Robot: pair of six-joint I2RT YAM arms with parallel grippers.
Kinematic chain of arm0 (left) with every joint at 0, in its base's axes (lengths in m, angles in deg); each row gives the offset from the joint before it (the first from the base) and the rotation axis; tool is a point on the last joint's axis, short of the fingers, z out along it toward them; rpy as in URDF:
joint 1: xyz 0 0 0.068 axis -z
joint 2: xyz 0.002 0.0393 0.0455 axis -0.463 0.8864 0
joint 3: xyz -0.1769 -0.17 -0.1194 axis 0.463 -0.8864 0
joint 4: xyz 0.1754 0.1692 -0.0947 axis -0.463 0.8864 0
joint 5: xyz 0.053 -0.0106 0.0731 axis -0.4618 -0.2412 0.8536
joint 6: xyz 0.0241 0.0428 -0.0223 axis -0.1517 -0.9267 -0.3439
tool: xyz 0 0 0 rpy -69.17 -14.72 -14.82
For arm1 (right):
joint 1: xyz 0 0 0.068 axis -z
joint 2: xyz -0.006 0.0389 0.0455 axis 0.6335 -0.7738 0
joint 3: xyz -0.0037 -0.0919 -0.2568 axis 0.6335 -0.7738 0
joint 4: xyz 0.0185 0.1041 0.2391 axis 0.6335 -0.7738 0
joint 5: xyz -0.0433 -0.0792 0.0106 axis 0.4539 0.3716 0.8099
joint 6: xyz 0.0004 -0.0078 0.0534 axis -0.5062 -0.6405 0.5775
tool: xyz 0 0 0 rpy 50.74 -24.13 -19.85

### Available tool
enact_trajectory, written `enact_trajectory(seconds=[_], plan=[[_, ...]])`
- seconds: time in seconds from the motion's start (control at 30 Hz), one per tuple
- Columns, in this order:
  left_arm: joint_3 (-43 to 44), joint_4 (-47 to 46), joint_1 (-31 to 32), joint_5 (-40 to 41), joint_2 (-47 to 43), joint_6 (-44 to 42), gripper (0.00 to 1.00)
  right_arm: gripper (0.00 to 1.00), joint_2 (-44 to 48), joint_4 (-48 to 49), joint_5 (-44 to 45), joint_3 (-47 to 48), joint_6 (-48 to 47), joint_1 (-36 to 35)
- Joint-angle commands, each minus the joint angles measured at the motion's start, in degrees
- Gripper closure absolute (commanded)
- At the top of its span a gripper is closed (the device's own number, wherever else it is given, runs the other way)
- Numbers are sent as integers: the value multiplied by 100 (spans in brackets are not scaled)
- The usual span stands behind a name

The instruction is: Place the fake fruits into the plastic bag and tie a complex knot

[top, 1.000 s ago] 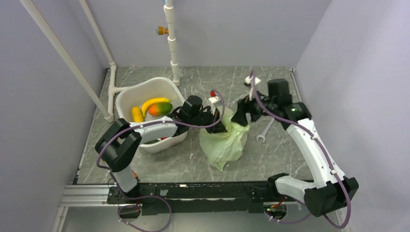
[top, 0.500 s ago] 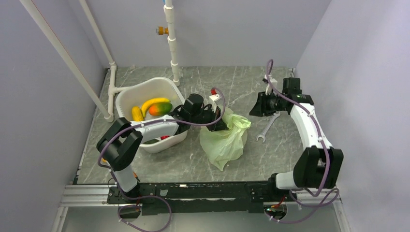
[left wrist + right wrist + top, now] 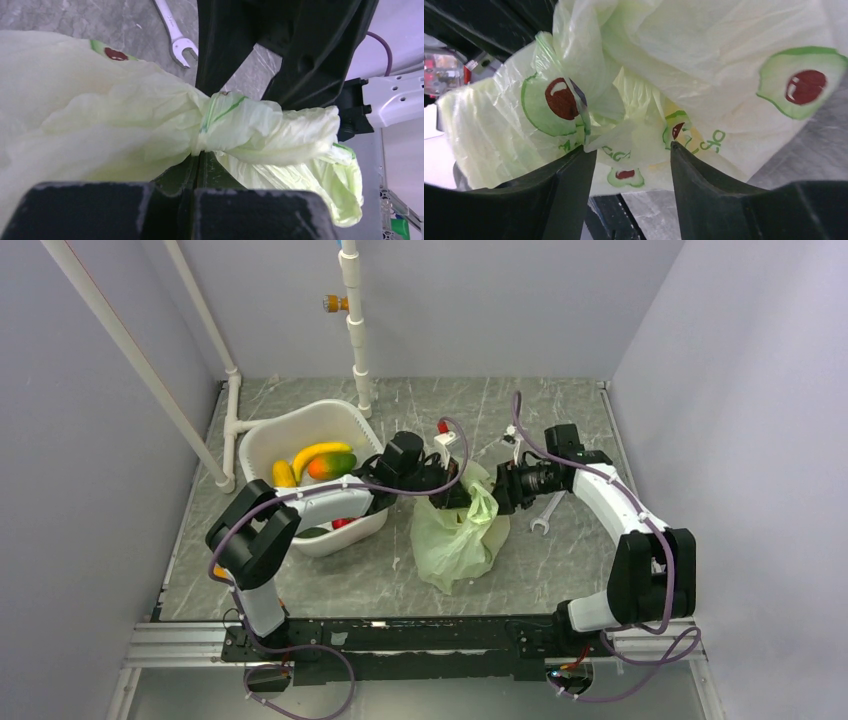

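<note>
- The left gripper (image 3: 198, 162) is seen pressed together, with the twisted neck of the plastic bag (image 3: 100, 115) pinched at its tips, just beside the knot (image 3: 240, 125).
- The right gripper (image 3: 629, 172) is held spread, and loose folds of the bag lie between its fingers (image 3: 709, 190).
- The bag is set on the table (image 3: 560, 570) between both grippers.
- A banana (image 3: 315, 451) and a mango (image 3: 333, 466) are seen in the white basin (image 3: 300, 418); a wrench (image 3: 548, 512) lies near the bag's right side.
</note>
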Motion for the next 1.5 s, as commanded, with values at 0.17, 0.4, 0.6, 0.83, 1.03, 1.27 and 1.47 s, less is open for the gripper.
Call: enact_trajectory(seconds=[0.17, 0.4, 0.6, 0.83, 1.03, 1.27, 1.47], plan=[[154, -713, 7, -997, -19, 240, 100, 34, 282, 821, -851, -349, 409, -304], [3, -1629, 42, -1772, 68, 660, 100, 29, 177, 1217, -1091, -215, 766, -588], [-45, -1604, 10, -1917, 99, 629, 100, 21, 419, 398, -1035, -59, 164, -463], [-122, -1499, -48, -1900, 43, 542, 100, 11, 699, -1707, -822, 600, -1321, 512], [-30, -1492, -48, -1905, 109, 541, 100, 30, 877, -1970, -795, 720, -1386, 959], [7, -1755, -29, -1949, 153, 741, 100, 56, 927, -58, -879, 149, 322, 1063], [100, -1855, -7, -1974, 176, 894, 100, 37, 1072, 589, -822, -263, 1025, 354]])
